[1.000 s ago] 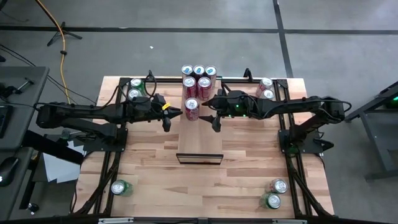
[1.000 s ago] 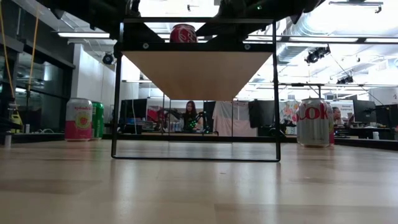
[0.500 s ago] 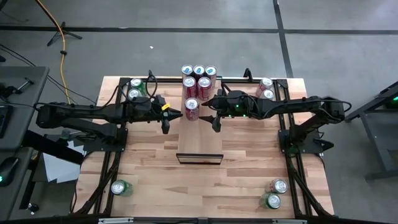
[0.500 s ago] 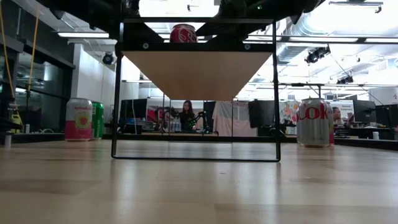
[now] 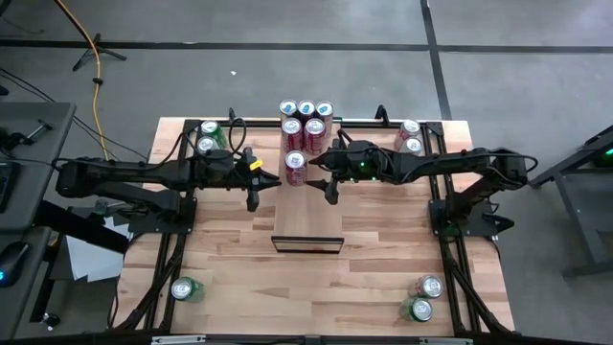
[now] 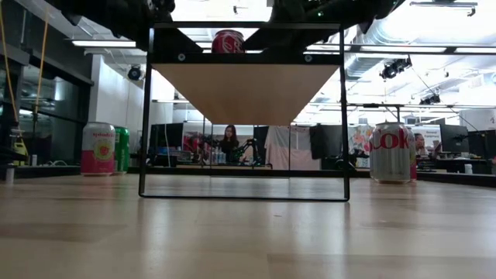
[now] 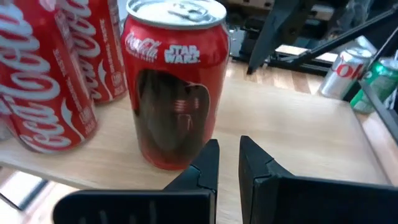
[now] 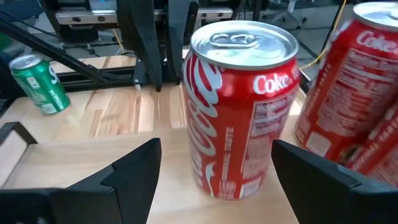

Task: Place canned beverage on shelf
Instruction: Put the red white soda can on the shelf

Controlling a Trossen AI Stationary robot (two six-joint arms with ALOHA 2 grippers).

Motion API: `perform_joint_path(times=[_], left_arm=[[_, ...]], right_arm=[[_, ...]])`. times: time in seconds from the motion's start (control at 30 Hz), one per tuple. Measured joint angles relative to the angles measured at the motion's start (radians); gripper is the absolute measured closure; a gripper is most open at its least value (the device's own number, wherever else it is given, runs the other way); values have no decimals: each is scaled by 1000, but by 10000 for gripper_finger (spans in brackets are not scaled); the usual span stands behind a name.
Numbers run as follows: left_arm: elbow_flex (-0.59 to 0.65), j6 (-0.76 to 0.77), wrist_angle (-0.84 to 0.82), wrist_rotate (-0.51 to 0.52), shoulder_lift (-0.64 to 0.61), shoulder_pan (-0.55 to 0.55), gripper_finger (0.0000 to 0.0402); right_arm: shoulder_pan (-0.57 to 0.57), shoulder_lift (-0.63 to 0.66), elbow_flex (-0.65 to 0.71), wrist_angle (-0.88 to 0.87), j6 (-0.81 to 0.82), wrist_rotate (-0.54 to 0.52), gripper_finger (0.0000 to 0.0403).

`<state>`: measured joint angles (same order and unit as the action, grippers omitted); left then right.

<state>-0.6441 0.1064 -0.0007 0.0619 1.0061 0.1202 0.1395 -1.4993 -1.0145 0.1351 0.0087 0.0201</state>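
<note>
A glossy red Coke can (image 5: 295, 167) stands upright on the smooth pale shelf (image 5: 306, 216), bare board ahead; right gripper (image 5: 329, 175) splayed beside it, left gripper (image 5: 259, 183) pinched empty.

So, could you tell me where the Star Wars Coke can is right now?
In the high view the Star Wars Coke can stands on the shelf, between both grippers, just in front of five other cans.

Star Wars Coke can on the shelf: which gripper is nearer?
Right. The right gripper stands open just beside the Star Wars can; the left gripper, shut, sits slightly farther off opposite.
</note>
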Motion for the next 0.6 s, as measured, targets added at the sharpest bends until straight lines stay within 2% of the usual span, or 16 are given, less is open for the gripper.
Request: perform_joint_path(times=[0.3,0.6], left_arm=[[0,-104,82,2,48,62,401],[0,-120,81,0,74,84,401]], right_arm=[[7,-51,0,68,-9,14,114],[-5,-48,0,66,24,-3,114]])
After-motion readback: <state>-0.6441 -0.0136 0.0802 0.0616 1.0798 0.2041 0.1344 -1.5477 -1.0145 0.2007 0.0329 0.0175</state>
